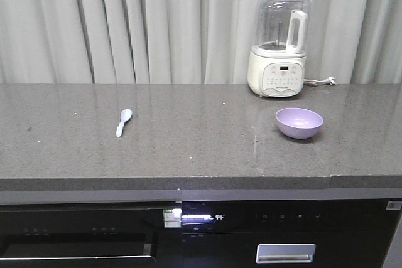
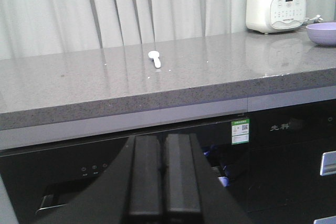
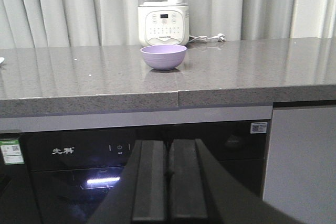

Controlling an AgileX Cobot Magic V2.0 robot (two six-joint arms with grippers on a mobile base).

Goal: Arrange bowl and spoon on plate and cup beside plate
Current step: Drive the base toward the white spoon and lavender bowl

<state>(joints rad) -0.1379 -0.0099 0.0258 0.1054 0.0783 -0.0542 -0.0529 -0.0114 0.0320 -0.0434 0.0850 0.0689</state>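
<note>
The lavender bowl point(image 1: 299, 122) sits upright on the right part of the grey counter point(image 1: 188, 149); it also shows in the right wrist view point(image 3: 163, 56) and at the edge of the left wrist view point(image 2: 322, 33). The pale spoon point(image 1: 123, 122) lies on the counter's left part, scoop away from me, and the left wrist view catches the spoon point(image 2: 155, 59) too. The plate and the cup are out of view. My left gripper point(image 2: 163, 140) and right gripper point(image 3: 168, 144) are held higher than the counter top, both shut with nothing held.
A white blender point(image 1: 278, 47) with a clear jug stands at the back of the counter behind the bowl, its cord point(image 1: 320, 81) trailing right. Grey curtains hang behind. Black appliance fronts point(image 1: 188, 233) fill the space below the counter edge.
</note>
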